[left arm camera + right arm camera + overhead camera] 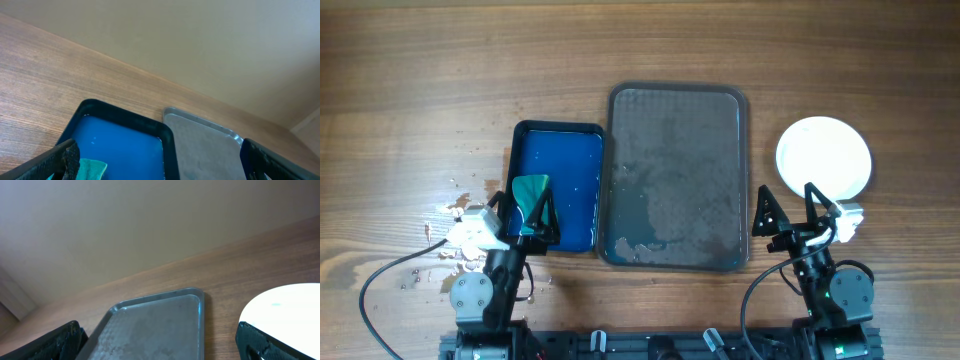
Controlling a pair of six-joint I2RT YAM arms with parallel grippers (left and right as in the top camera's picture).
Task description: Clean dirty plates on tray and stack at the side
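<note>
Left tool (527, 202) spread above blue tray (570, 165); right tool (787, 197) spread.

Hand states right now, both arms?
Left hand: open, over the teal cloth in the small blue rectangular tray.
Right hand: open, empty.

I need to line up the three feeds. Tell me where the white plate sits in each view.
Overhead: plate at the right, on the table, apart from the tray.
Left wrist: not in it.
Right wrist: plate in the lower right corner, cut off by the frame.
Shared landmark: the tray shows in all three views; the plate lies off its right side.
</note>
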